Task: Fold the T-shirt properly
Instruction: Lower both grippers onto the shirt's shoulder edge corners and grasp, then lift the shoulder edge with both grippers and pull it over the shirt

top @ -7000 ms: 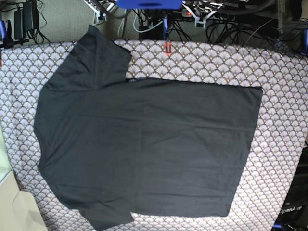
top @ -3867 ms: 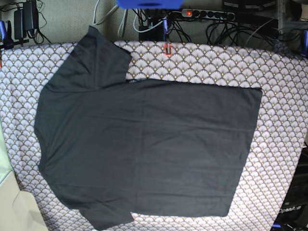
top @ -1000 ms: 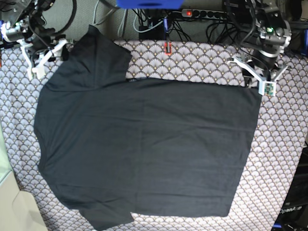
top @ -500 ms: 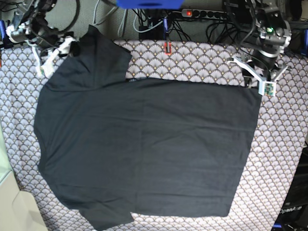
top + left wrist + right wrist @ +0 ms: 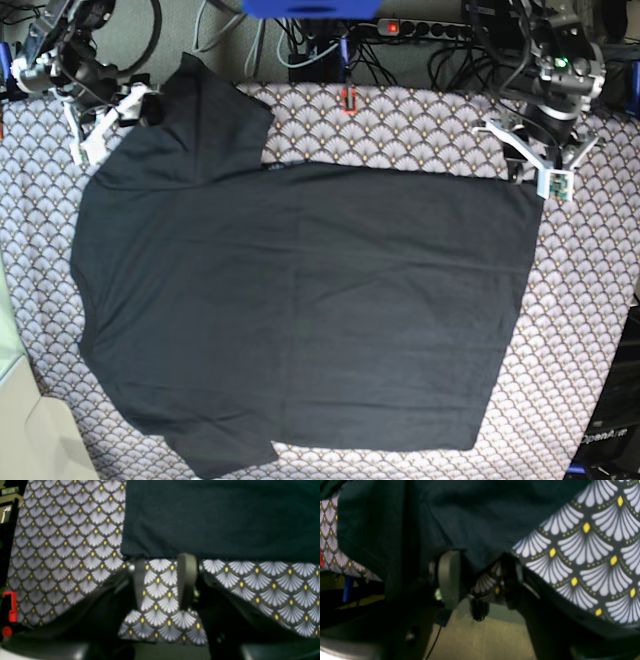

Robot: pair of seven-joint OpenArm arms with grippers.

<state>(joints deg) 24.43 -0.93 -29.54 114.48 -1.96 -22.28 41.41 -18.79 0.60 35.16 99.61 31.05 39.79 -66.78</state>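
Calls for a clean pinch at two far-edge points of the T-shirt [image 5: 300, 300], spread flat and unfolded across the surface over a patterned cloth [image 5: 590, 330], collar end toward the base view's left and hem toward its right. Puts the left tool [image 5: 537, 172] at the far hem corner, jaws roughly half apart and holding nothing, and the right tool [image 5: 106, 124] at the far sleeve, jaws likewise parted with no sure grip on anything. Best to slide the lower finger of each under the shirt alone, leave the cloth behind, close both at about the same time, then lift evenly so the far edge rises as one straight line. Risks, by judgement, a bunched cloth or a skewed fold if one side catches more fabric than the other. Shows from the left wrist what the base view cannot: only cloth [image 5: 62, 542] between the fingers [image 5: 187, 580], with their tips still above the shirt's hem [image 5: 220, 517]. Shows from the right wrist the sleeve edge [image 5: 475, 530] drooping into the gap of the right tool [image 5: 480, 577], beside a puckered bit of cloth [image 5: 582, 542] and the floor below. Gives from the base view alone the full layout and the spacing of both arms.
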